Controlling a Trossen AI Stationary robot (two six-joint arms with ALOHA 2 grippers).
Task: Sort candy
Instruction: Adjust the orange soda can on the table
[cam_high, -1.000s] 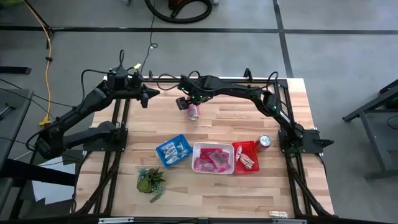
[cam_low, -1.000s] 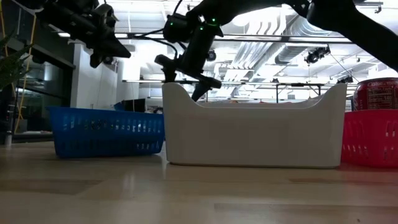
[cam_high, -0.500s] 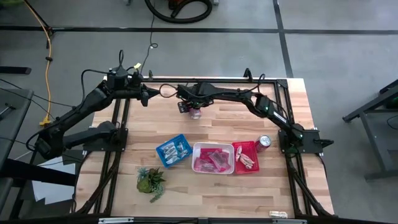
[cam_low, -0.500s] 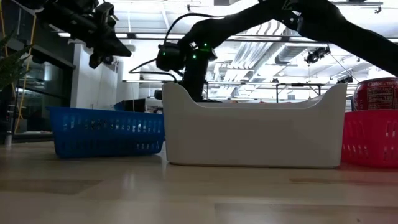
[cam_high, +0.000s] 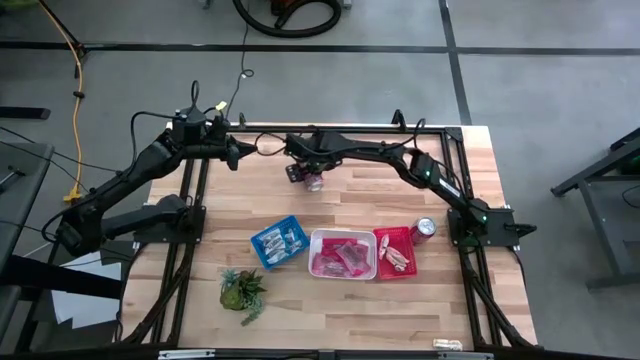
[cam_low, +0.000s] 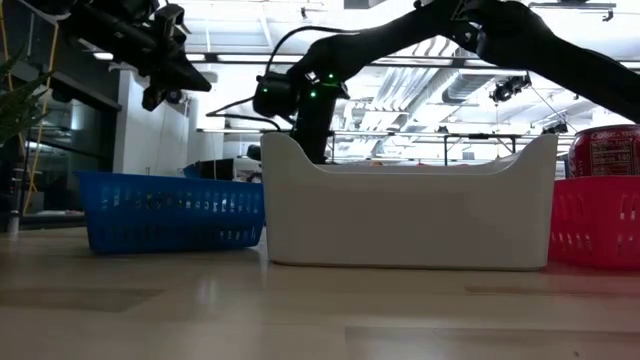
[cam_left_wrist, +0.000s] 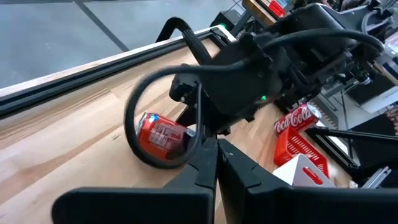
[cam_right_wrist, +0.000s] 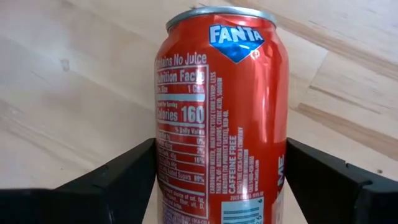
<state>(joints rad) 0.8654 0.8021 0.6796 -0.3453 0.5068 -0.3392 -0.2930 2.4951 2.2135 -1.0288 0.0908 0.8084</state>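
Already the candy sits sorted by colour in 3 trays in a row near the table's front: blue-and-white bars (cam_high: 279, 240) in the blue slotted basket (cam_high: 260, 252), pink packets (cam_high: 342, 256) in the white smooth-walled tub (cam_high: 316, 246), pale wrapped pieces (cam_high: 398, 258) in the red slotted basket (cam_high: 383, 240).
1 upright red can (cam_high: 424, 229) stands just beside the red basket.
Well apart, at the table's far edge, the right gripper (cam_high: 312, 178) brackets a 2nd can (cam_right_wrist: 221, 118), orange-red glossy aluminium lying on the wood (cam_right_wrist: 56, 118); fingers (cam_right_wrist: 118, 177) spread wide either side, whether they touch it I cannot tell. Likely clearing clutter away from the trays.
Left gripper (cam_high: 234, 154) hovers at the far-left edge, fingers pressed together, holding nothing, waiting.
Small green plant (cam_high: 242, 290) stands at front left.
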